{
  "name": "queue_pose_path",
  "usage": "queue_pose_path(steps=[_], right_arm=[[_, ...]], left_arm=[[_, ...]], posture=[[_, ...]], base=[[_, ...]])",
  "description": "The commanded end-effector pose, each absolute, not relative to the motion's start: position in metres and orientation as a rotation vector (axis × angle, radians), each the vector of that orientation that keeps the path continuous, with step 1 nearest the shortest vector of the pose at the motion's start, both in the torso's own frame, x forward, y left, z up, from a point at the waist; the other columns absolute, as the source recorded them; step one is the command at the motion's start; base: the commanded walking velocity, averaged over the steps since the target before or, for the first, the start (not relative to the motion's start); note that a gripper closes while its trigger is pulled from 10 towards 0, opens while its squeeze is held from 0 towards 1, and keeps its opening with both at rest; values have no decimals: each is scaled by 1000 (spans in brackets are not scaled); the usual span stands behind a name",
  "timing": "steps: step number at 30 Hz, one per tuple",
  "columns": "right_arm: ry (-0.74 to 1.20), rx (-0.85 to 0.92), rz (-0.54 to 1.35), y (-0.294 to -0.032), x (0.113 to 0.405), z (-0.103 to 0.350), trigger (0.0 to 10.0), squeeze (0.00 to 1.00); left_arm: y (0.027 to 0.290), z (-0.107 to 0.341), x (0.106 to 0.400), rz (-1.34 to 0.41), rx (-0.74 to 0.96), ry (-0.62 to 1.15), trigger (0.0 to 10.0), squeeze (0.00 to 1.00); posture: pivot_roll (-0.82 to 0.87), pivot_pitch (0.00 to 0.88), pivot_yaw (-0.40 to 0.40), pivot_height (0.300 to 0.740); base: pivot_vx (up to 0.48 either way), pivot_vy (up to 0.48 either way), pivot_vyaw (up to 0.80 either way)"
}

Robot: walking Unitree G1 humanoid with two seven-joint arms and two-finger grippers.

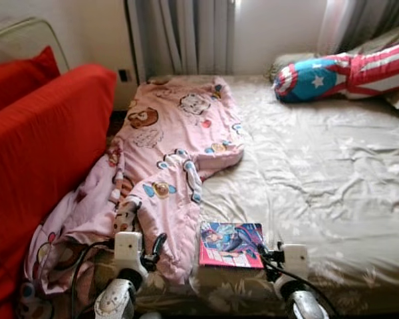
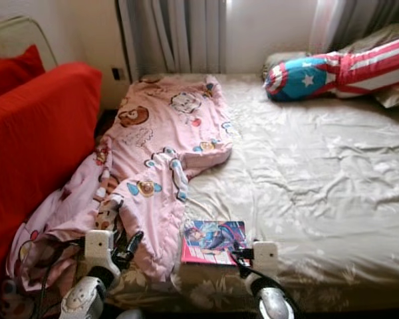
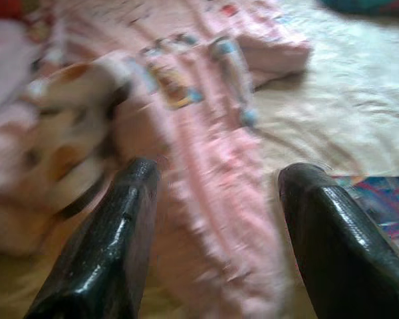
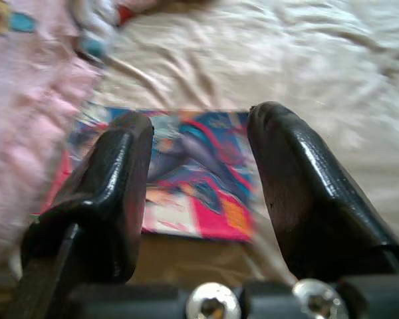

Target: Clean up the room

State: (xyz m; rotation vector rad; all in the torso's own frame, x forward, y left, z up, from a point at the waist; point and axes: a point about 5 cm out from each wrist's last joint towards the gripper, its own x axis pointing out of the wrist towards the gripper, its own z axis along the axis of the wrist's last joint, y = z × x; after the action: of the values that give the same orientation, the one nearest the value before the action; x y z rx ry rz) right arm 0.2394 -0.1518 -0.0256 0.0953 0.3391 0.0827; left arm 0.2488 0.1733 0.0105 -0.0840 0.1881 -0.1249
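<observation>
**Comic book lies straight ahead of the right claw**

A comic book [image 1: 231, 244] with a bright pink and blue cover is seen flat on the bed [image 1: 332, 166], close to the near edge, its left side touching the rumpled pink cartoon-print blanket [image 1: 166, 166]. The right claw [image 4: 199, 193] is held just short of the book and aimed at it, fingers spread apart and nothing between them; in the right wrist view the book is framed between the two fingers. The book's longer side is judged to run roughly across the claw's line of approach. The left claw [image 3: 216, 226] is likewise released and empty, pointed at the blanket fold beside the book. The right arm is clearly the nearer to the book, so a short forward reach from it is what the next move is judged to call for. A star-and-stripe bolster pillow [image 1: 339, 72] lies at the far end of the bed, well apart.
</observation>
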Motion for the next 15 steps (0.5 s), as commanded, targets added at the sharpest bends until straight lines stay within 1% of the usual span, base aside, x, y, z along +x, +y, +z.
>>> queue_pose_path(steps=[1, 13, 15], right_arm=[[347, 109, 83, -149, 239, -26, 10000, 0], [350, 114, 75, -150, 243, -26, 10000, 0], [352, 116, 77, -150, 243, -26, 10000, 0]], left_arm=[[177, 10, 249, -112, -82, 198, 10000, 0], [176, 11, 249, -112, -80, 197, 10000, 0], [177, 11, 248, -112, -80, 198, 10000, 0]], posture=[[-29, 40, -19, 647], [-27, 43, -15, 647], [-27, 44, -14, 647]], base=[[322, 0, 0], [321, 0, 0], [0, 0, 0]])
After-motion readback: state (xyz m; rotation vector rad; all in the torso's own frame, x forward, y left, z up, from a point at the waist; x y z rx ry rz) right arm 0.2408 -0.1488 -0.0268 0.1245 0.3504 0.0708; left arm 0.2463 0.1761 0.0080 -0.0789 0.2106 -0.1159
